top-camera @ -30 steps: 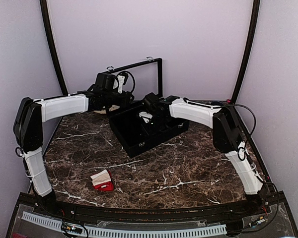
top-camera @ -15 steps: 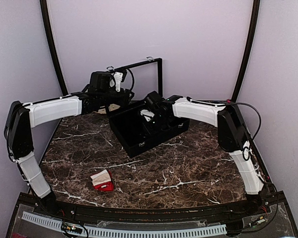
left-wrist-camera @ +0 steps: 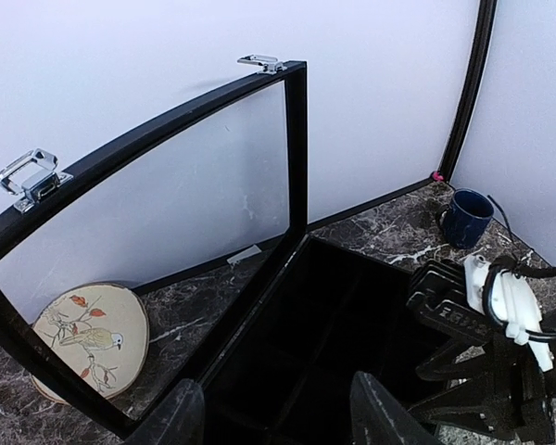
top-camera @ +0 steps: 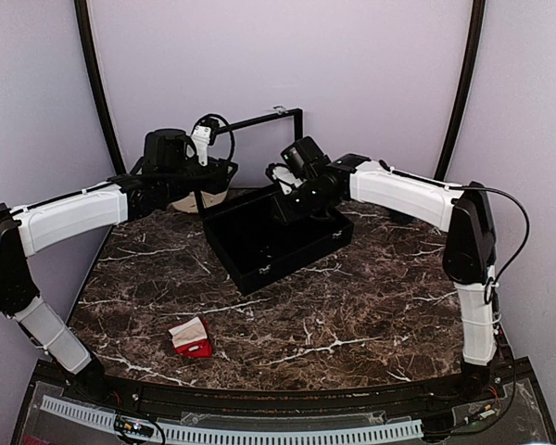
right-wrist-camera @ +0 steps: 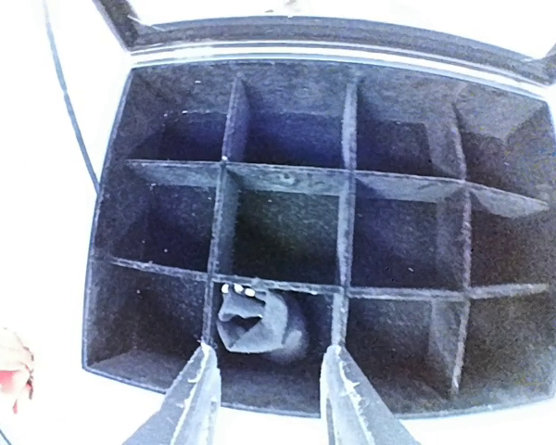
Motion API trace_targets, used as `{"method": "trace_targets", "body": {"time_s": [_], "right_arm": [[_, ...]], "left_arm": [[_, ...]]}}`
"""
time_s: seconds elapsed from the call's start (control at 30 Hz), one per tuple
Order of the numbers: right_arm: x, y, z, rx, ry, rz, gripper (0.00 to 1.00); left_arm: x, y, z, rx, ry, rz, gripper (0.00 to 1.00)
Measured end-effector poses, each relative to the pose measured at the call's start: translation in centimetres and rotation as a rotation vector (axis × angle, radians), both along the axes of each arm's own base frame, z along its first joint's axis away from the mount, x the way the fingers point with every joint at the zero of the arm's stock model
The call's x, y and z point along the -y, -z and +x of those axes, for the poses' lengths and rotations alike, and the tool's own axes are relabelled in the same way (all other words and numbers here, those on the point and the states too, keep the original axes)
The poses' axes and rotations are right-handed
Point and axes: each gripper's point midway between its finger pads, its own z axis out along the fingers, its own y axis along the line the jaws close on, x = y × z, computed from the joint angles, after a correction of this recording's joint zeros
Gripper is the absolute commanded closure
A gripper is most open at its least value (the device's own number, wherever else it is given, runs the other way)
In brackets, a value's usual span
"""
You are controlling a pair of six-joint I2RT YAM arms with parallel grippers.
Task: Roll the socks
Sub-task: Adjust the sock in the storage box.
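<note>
The socks (top-camera: 192,337) lie on the marble near the front left, red with a cream cuff, far from both grippers; a red edge of the socks (right-wrist-camera: 9,373) shows at the left of the right wrist view. My right gripper (top-camera: 292,206) hangs open above the black case (top-camera: 269,243), with nothing between its fingers (right-wrist-camera: 196,399). Below it, a dark grey rolled bundle (right-wrist-camera: 259,320) sits in a near-row compartment of the case (right-wrist-camera: 352,176). My left gripper (top-camera: 213,181) hovers open and empty at the case's back left corner, and its fingers (left-wrist-camera: 181,417) frame the case interior (left-wrist-camera: 334,315).
The case's open lid frame (top-camera: 259,120) stands upright against the back wall, with metal latches (left-wrist-camera: 28,176). A round wooden coaster with a bird (left-wrist-camera: 88,338) leans behind the lid frame. A dark blue mug (left-wrist-camera: 468,216) stands at the back right.
My right gripper has opened and lifted up out of the case, leaving the grey bundle in its compartment. The left arm has swung up and to the left.
</note>
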Motion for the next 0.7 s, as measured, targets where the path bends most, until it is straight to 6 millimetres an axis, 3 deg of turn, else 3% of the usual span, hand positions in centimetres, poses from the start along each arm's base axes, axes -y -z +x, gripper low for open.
{"method": "trace_targets", "body": {"time_s": [0.2,0.37,0.5,0.7], "right_arm": [[1.0,-0.1,-1.3,0.026,0.051,-0.036,0.64],[2.3,0.6,-4.1,0.027,0.094,-0.087,0.64],[3.4,1.3,-5.9,0.013,0.127,-0.110,0.64],[5.5,4.9,-7.6,-0.052,0.158,-0.172,0.65]], "left_arm": [[-0.1,0.6,0.2,-0.005,-0.008,0.024,0.43],[0.2,2.0,1.0,-0.028,-0.020,0.043,0.43],[1.2,3.6,3.5,-0.053,-0.032,0.055,0.43],[2.4,5.7,7.5,-0.086,-0.057,0.058,0.43]]}}
